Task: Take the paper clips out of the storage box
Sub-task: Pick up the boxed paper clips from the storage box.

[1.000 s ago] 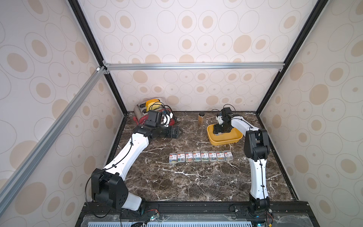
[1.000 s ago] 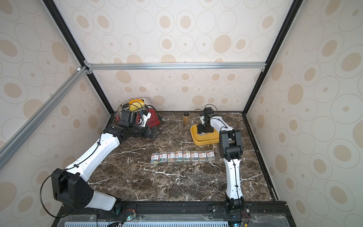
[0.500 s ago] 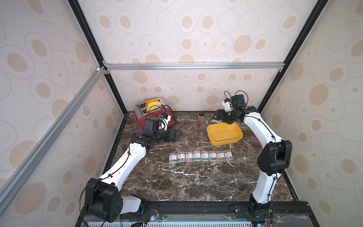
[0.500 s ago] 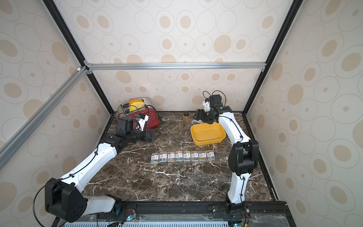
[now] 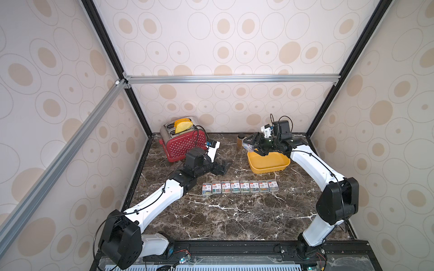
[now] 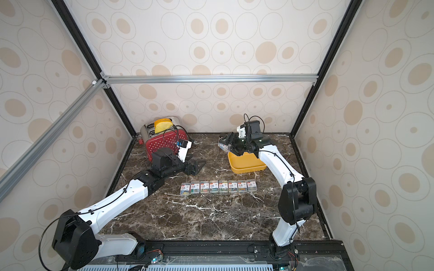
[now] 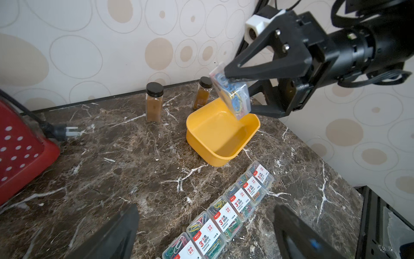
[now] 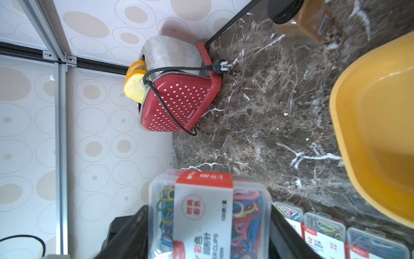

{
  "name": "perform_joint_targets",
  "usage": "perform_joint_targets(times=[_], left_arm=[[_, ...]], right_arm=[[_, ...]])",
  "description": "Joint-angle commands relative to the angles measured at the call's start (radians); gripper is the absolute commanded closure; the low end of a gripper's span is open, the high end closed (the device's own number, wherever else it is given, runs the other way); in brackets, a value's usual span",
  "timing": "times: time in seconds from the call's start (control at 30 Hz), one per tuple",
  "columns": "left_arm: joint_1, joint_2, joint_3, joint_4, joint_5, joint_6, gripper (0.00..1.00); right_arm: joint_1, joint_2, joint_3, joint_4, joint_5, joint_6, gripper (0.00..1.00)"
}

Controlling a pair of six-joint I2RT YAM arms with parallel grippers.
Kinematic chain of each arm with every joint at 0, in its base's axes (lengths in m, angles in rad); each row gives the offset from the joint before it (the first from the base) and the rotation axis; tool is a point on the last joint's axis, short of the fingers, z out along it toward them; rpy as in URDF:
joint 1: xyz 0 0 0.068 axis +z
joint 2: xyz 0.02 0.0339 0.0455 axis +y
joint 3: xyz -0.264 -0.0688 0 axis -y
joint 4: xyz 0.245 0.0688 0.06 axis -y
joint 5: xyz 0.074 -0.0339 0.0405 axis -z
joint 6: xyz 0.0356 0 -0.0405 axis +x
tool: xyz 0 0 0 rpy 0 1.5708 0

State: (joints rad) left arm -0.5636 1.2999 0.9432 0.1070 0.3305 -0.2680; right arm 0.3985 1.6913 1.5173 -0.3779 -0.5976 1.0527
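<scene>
Our right hand (image 7: 238, 90) pinches one paper-clip case (image 7: 231, 96) above the yellow storage box (image 7: 215, 157), which looks empty; eight cases (image 5: 240, 186) line the counter (image 5: 234, 223); our left hand (image 5: 221, 167) hangs spread; next, we judge, pass it to the left hand and release.

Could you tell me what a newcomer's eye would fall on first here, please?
The right pincer holds a case of coloured paper clips above the far rim of the empty yellow storage box. Eight cases lie in a row on the table in front; a red dotted toaster stands back left.
</scene>
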Motion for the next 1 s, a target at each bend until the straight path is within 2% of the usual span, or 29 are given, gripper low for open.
perform_joint_targets(times=[0.0,0.17,0.43,0.97], left_arm=[[-0.039,0.01,0.005,0.146,-0.021,0.063,0.03],[-0.084,0.041,-0.003,0.243,-0.025,0.087,0.01],[-0.098,0.081,-0.007,0.366,-0.005,0.098,0.01],[-0.098,0.162,0.05,0.427,-0.043,0.125,0.01]], right_arm=[[0.029,-0.071,-0.035,0.105,-0.025,0.105,0.5],[0.061,-0.103,-0.052,0.123,-0.028,0.131,0.5],[0.08,-0.146,-0.088,0.138,-0.04,0.149,0.52],[0.121,-0.19,-0.122,0.158,-0.085,0.153,0.57]])
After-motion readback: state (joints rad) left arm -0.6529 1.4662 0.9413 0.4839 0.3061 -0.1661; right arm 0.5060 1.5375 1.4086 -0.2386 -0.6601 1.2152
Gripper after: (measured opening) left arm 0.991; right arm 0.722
